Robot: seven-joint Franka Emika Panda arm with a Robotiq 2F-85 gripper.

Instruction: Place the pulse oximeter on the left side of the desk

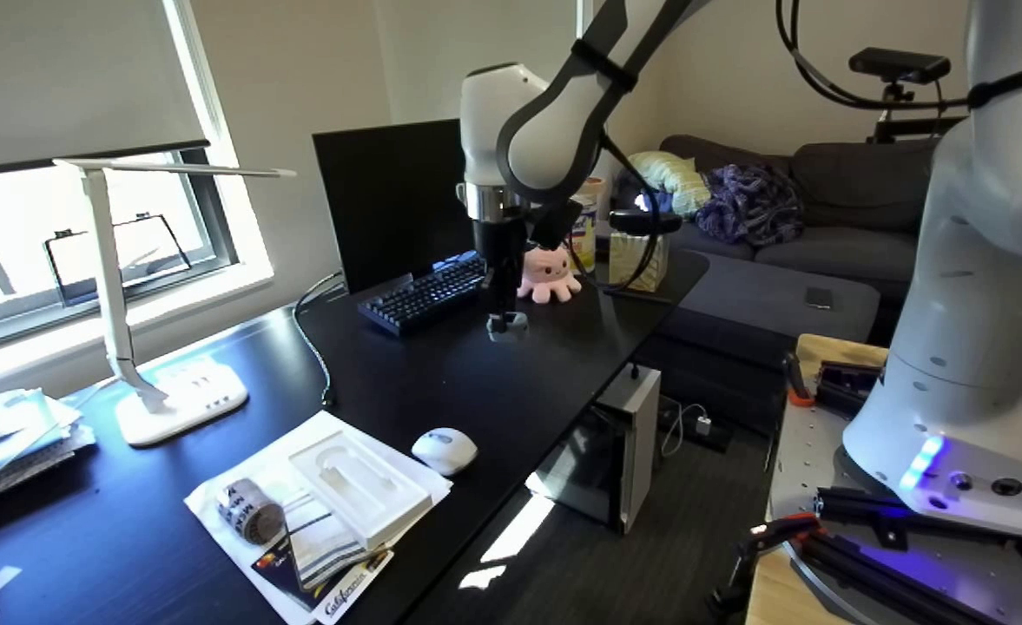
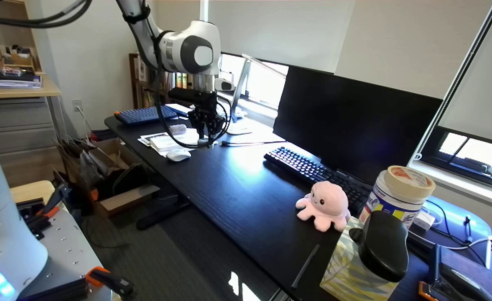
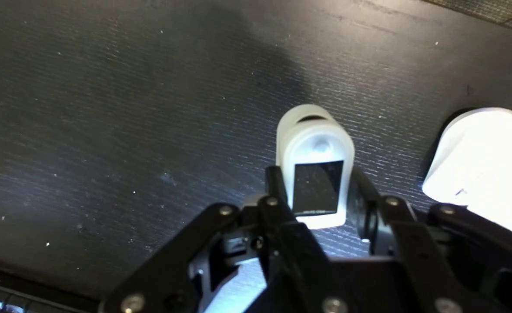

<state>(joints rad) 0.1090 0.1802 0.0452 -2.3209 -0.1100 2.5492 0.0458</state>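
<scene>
Hand is clamped on the pulse oximeter, fingers on its two long sides. Dark-screened face shows in the wrist view, rounded end poking out past the fingers. Oximeter is held up off the counter, right under the hand. White mouse lies on the counter near the hand. Past the mouse from the hand: papers with a white tray and a printed roll on top. Pink plush octopus sits well apart from the hand; lit keyboard lies off to one side.
</scene>
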